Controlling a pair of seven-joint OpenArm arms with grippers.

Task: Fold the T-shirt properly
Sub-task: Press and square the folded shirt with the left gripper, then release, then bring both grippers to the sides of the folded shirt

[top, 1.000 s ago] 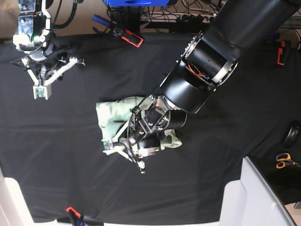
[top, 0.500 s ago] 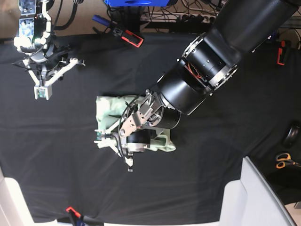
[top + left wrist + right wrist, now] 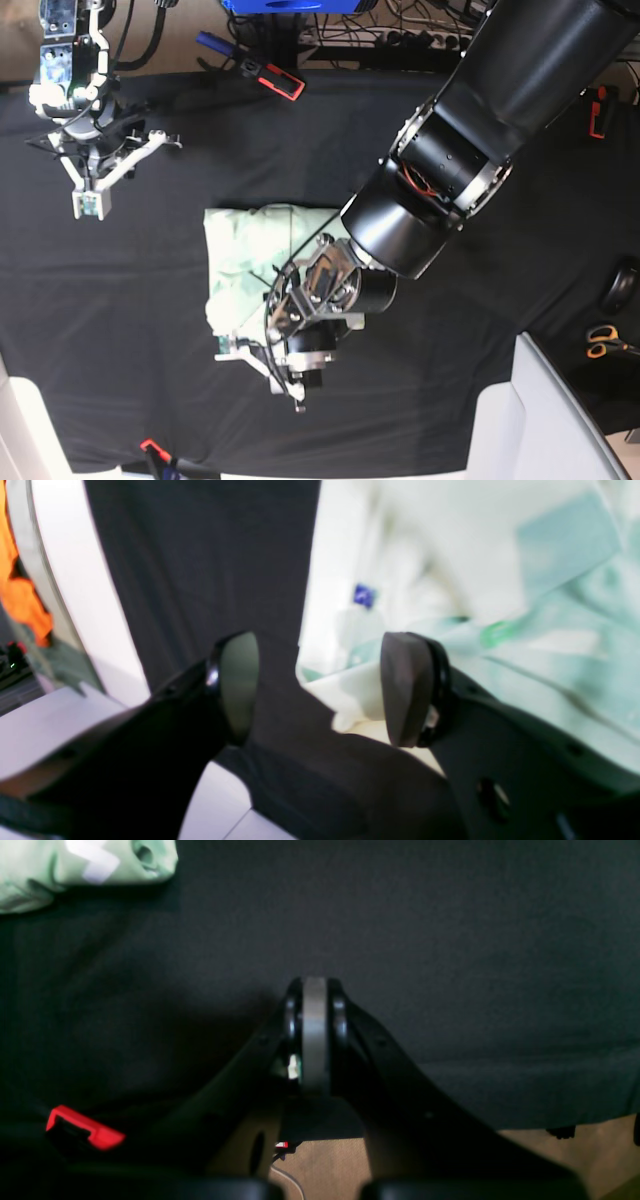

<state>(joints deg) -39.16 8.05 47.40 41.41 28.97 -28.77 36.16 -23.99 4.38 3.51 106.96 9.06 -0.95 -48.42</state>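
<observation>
Base view: left gripper now spread, T-shirt released, flatter than before; right gripper pressed together, unmoved.

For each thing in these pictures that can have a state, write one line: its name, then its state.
T-shirt: folded into a compact rectangle, lying on the black cloth.
Left gripper: open, nothing between its pads, at the shirt's edge.
Right gripper: shut, empty, away from the shirt.
Scissors: lying closed.
</observation>
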